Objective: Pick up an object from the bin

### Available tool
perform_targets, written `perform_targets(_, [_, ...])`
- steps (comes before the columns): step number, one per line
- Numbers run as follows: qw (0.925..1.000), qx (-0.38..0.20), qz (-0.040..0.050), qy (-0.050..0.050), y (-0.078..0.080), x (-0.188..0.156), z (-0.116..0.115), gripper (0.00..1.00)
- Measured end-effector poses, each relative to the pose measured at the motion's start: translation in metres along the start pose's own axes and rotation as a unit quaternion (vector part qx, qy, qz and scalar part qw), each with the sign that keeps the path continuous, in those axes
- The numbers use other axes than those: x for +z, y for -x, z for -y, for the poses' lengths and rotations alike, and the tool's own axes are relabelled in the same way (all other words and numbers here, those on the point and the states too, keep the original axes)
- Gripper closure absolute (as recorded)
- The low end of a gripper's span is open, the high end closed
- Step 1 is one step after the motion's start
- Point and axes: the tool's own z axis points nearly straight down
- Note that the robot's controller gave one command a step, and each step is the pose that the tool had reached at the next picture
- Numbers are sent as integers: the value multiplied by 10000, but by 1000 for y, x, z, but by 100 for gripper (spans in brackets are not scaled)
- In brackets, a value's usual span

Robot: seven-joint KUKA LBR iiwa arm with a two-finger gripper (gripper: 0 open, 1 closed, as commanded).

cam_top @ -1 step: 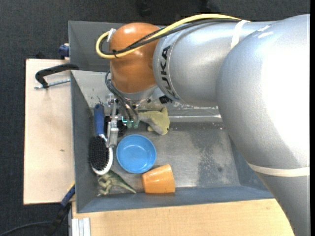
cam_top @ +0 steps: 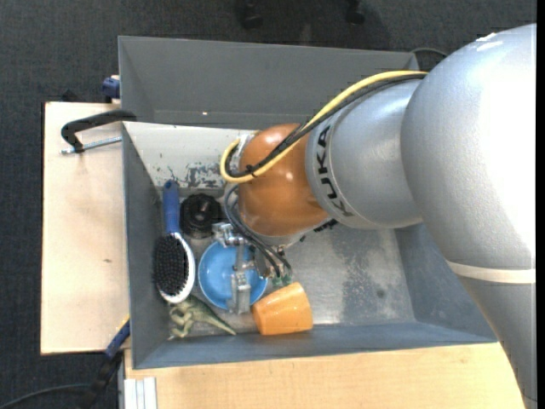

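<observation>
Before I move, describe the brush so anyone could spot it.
In the grey bin, look by the left wall. The brush lies along it: blue handle, oval white head with black bristles, the only long thing beside the round blue dish and orange cup.

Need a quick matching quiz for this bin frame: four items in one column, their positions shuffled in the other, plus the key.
Things:
1. brush
2. orange cup
3. blue bowl
4. green thing

Places:
a. directly under the claw
b. along the left wall of the bin
c. lower-left corner in view
d. by the lower wall in view, right of the other three

Pairs: 1-b, 2-d, 3-a, 4-c
</observation>
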Motion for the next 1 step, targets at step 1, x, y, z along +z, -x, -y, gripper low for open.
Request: perform_targets(1, [10000, 1, 5, 3, 1, 0, 0, 100])
